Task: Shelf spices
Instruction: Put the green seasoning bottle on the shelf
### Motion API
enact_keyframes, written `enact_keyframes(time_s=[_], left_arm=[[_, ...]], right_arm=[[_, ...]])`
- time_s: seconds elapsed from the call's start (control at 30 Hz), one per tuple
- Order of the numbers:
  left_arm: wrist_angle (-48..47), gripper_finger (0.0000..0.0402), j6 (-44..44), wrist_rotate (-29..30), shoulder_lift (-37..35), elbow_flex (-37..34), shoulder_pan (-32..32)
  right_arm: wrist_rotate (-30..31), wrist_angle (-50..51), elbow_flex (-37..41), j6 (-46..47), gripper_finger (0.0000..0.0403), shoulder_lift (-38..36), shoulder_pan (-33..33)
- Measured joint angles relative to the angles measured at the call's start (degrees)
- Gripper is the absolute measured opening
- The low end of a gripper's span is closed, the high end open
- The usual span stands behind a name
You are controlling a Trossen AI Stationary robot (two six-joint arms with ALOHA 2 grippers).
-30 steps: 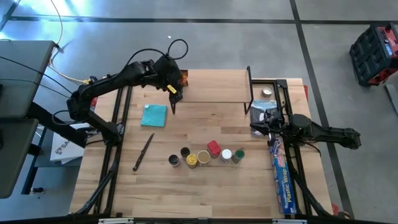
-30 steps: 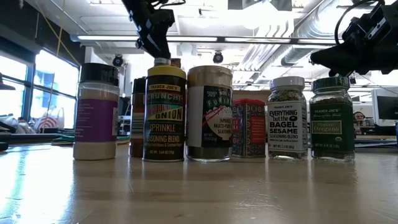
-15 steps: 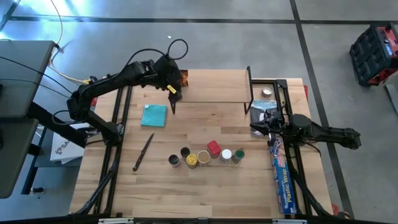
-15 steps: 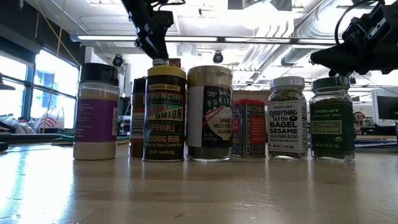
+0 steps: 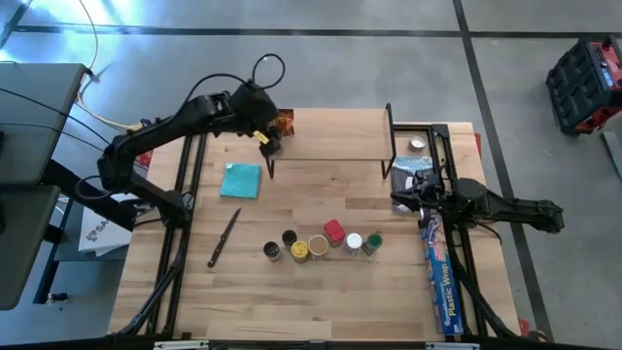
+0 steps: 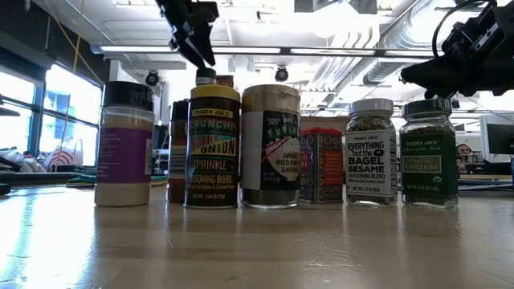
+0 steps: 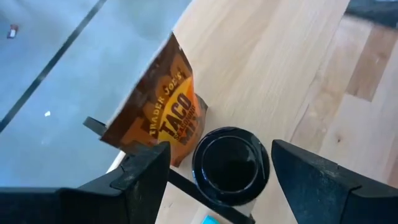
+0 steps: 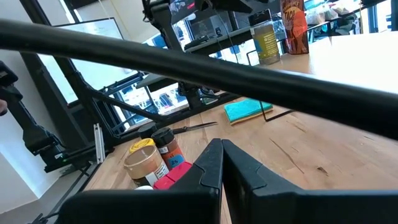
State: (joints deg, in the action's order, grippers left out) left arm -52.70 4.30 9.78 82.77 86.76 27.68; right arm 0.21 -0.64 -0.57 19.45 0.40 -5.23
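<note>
The shelf (image 5: 330, 136), a light board on thin black legs, stands at the table's far side. An orange-brown taco packet (image 7: 155, 109) and a black-lidded jar (image 7: 230, 171) stand on the shelf's left end. My left gripper (image 7: 221, 148) hovers open just above that jar, a finger on either side and clear of it; it also shows from above (image 5: 267, 139). Several spice jars (image 5: 321, 243) stand in a row on the table's near middle. My right gripper (image 8: 221, 152) is shut and waits at the table's right side (image 5: 397, 199).
A teal cloth (image 5: 241, 180) lies left of centre and a knife (image 5: 224, 236) nearer the left edge. The blue plastic wrap box (image 5: 439, 277) lies along the right edge. A small tin (image 5: 417, 144) and a bag (image 5: 416, 170) sit right of the shelf.
My left gripper has risen from the black-lidded jar and drawn slightly toward the table's far left. The jar has stayed standing on the shelf beside the packet.
</note>
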Motion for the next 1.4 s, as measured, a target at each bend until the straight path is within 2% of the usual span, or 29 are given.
enact_keyframes(time_s=[0.37,0.77,1.07,1.4], left_arm=[[0.39,0.0274,-0.81,3.17,-7.30,0.00,-4.00],[0.17,0.0266,-6.44,10.55,-16.60,0.00,-17.06],[-2.77,0.0266,-8.67,20.73,-18.76,0.00,-26.47],[-4.41,0.0266,-10.80,22.76,-18.76,0.00,-30.76]], right_arm=[[0.00,-0.01,0.01,-0.20,0.0000,0.00,0.00],[0.00,-0.01,0.01,-0.31,0.0000,0.00,0.02],[0.00,-0.01,0.01,-0.37,0.0000,0.00,0.02],[0.00,-0.01,-0.01,-0.38,0.0000,0.00,0.02]])
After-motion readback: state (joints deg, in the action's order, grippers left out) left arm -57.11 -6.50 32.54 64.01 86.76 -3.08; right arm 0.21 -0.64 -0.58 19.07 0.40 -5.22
